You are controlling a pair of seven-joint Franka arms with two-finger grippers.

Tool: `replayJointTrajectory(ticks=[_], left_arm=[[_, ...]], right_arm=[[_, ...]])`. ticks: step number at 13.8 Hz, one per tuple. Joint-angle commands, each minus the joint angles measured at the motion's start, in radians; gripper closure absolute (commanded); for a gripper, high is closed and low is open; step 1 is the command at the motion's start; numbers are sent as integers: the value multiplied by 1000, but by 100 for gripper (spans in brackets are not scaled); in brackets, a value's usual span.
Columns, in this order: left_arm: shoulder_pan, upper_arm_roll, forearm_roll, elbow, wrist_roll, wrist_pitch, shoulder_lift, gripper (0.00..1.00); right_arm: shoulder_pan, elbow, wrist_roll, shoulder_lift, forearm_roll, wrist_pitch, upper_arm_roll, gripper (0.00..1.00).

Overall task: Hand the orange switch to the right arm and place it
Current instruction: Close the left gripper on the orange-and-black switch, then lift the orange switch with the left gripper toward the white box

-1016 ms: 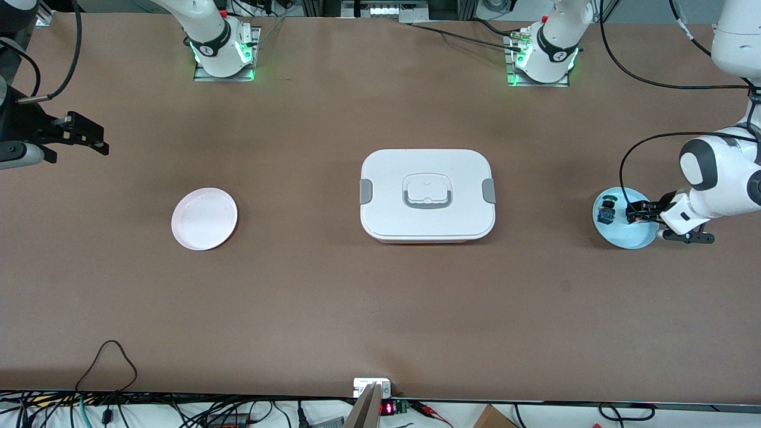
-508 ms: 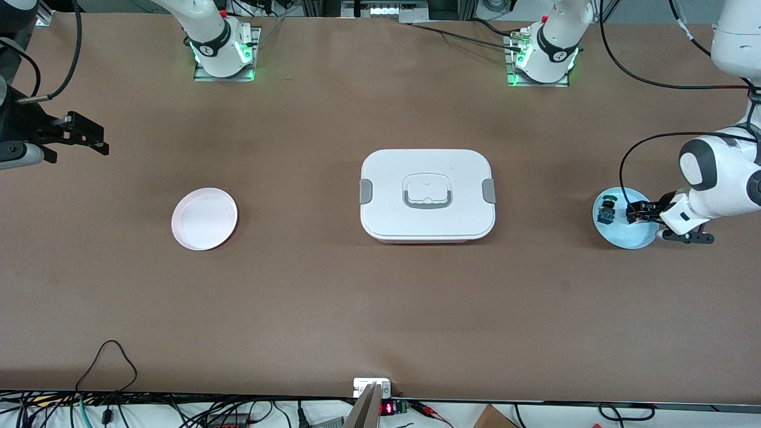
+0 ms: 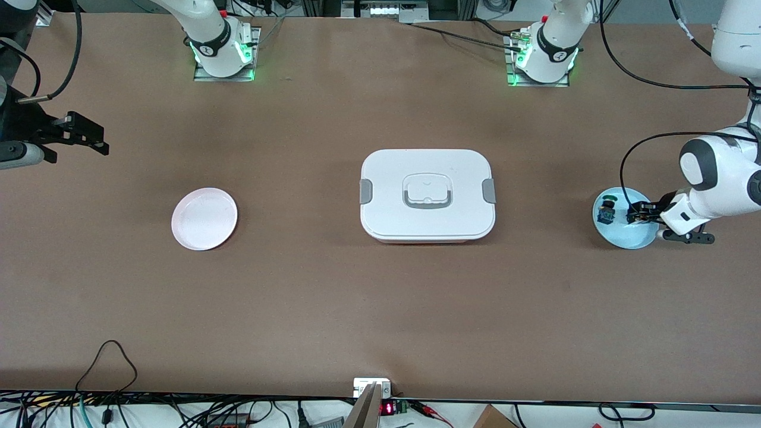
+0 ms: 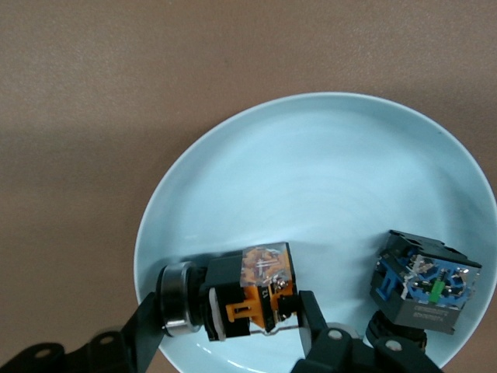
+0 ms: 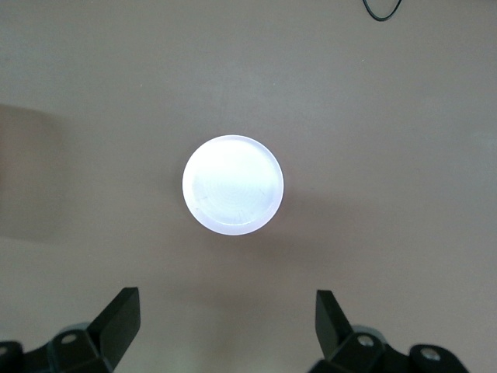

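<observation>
The orange switch [image 4: 256, 291], a stubby black part with an orange piece and a silver ring, lies on its side in the light blue plate [image 4: 326, 179] at the left arm's end of the table [image 3: 630, 238]. My left gripper [image 4: 229, 318] is down at the plate [image 3: 637, 213], with one finger against each end of the switch, shut on it. My right gripper [image 3: 95, 138] hangs open and empty above the table at the right arm's end. Its open fingers show in the right wrist view [image 5: 227, 315].
A dark blue switch with a green cap [image 4: 425, 284] lies in the same blue plate beside the orange one. A pale pink plate [image 3: 204, 219] sits empty toward the right arm's end, also seen from the right wrist [image 5: 233, 185]. A closed white lidded box [image 3: 427, 193] sits mid-table.
</observation>
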Motion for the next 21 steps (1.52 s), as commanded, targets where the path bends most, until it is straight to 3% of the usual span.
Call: replayJointTrajectory(ticks=[1, 6, 9, 21], left_arm=[[-11, -3, -20, -1, 15, -8, -13, 87], [-11, -23, -21, 8, 11, -109, -81, 100], [-11, -31, -20, 13, 12, -178, -131, 100], [-27, -127, -116, 229, 11, -546, -257, 100]], right_arm=[[-3, 13, -7, 3, 9, -3, 1, 0], [-3, 13, -7, 3, 9, -3, 1, 0], [-3, 13, -7, 3, 9, -3, 1, 0], [-3, 13, -7, 3, 9, -4, 1, 0]])
